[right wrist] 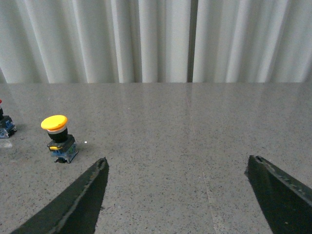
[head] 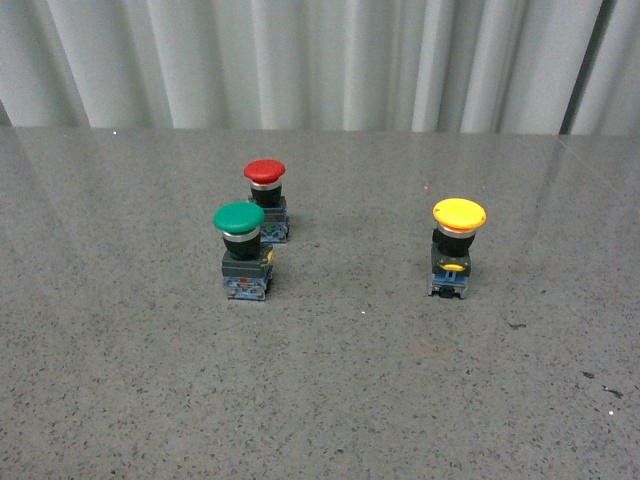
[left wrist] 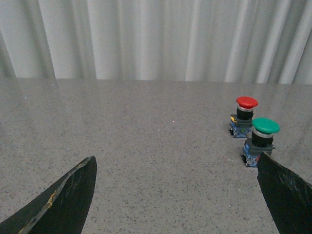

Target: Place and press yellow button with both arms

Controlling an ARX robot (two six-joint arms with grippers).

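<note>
The yellow button (head: 457, 246) stands upright on the grey table, right of centre, with its yellow cap, black collar and blue-grey block with a yellow tab. It also shows in the right wrist view (right wrist: 58, 138), off to one side of the open, empty right gripper (right wrist: 178, 163) and beyond its fingers. The left gripper (left wrist: 176, 163) is open and empty over bare table. Neither arm shows in the front view.
A green-capped button (head: 243, 250) and a red-capped button (head: 267, 199) stand close together left of centre; both show in the left wrist view, the green one (left wrist: 260, 141) just past one finger (left wrist: 287, 195), the red one (left wrist: 243, 116) behind it. Pale curtains (head: 320, 60) close the far edge.
</note>
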